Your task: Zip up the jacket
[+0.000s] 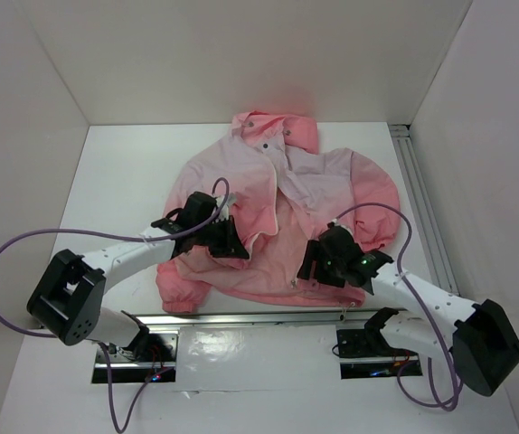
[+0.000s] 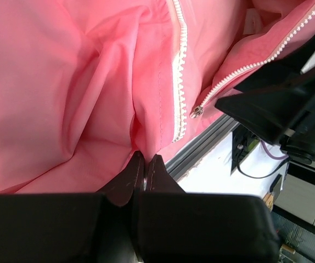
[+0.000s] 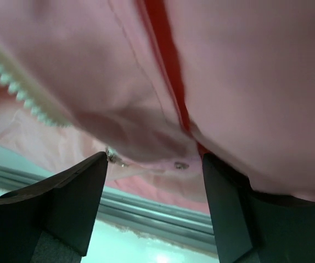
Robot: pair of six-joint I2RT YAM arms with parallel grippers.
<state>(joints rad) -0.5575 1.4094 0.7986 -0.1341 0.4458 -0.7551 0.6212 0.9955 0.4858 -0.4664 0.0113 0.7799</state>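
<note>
The jacket (image 1: pixel 282 208) is thin, smooth matt pink cloth with white plastic-looking zipper teeth (image 2: pixel 178 71).

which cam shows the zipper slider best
Left wrist: the zipper slider is sharp, at the lower end of the right-hand row of teeth. Right wrist shows blurred teeth and no clear slider; in top external it is small but visible.

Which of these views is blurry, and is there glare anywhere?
Right wrist view: the jacket fills the frame, soft and out of focus. Left wrist view: the zipper teeth are sharp. Top view: evenly lit, with glare on the shiny strip at the near edge.
</note>
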